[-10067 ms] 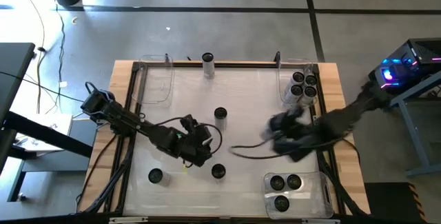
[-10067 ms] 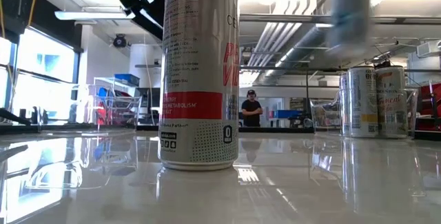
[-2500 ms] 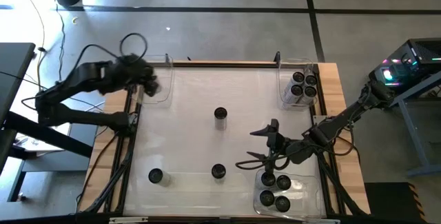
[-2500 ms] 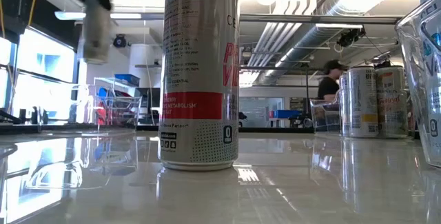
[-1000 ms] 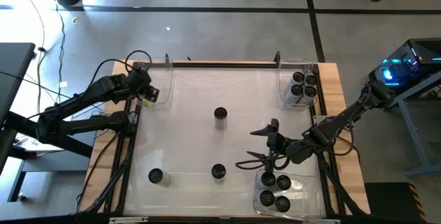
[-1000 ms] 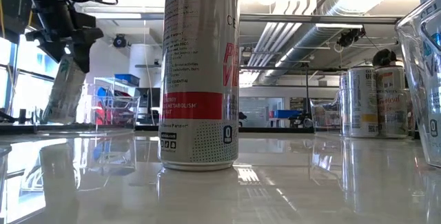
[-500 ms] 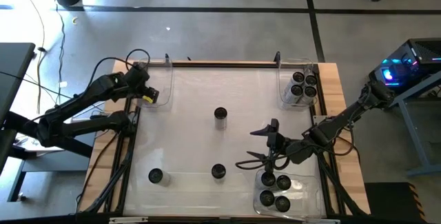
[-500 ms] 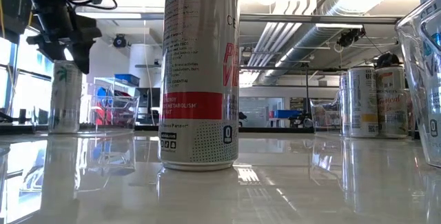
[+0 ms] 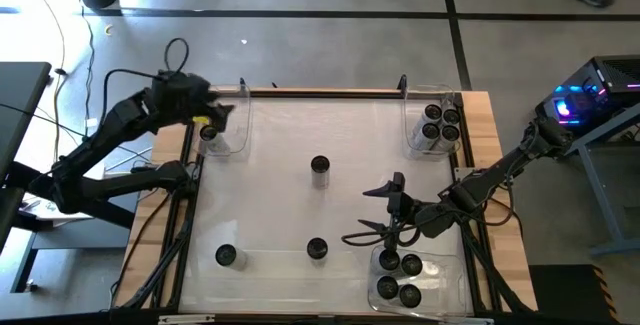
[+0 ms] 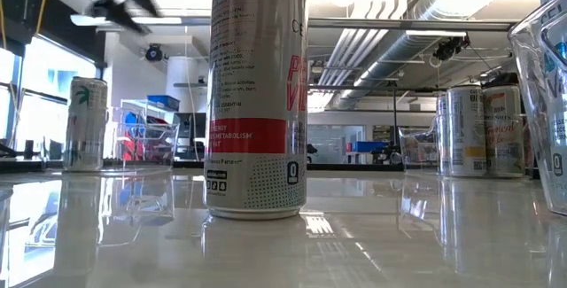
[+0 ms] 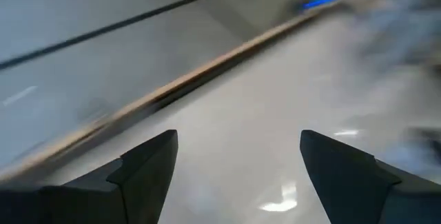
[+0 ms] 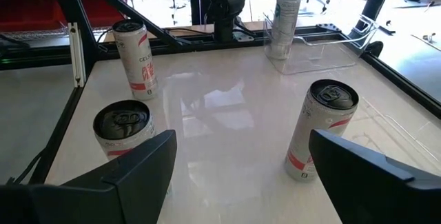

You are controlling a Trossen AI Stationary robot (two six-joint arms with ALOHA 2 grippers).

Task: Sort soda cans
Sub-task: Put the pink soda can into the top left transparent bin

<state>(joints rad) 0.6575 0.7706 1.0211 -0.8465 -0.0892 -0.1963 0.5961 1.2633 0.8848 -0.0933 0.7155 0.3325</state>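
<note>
My left gripper hangs open and holding nothing above the clear far-left bin, over a soda can that stands upright on the bin's floor. That same can shows at the left of the low view. In the left wrist view the white table, its edge and the floor lie blurred beyond the left gripper. My right gripper waits open above the table's right half. Three loose soda cans stand upright on the table: one in the middle, one toward the near edge, one near left.
A clear bin at the far right holds several cans. Another bin at the near right holds several more. A dark frame rail runs round the white table. Bare table lies between the loose cans.
My left gripper has let go of the can in the far-left bin, risen above it and tipped its fingers upward. The can, tilted in the gripper a second ago, now stands upright alone in the bin.
</note>
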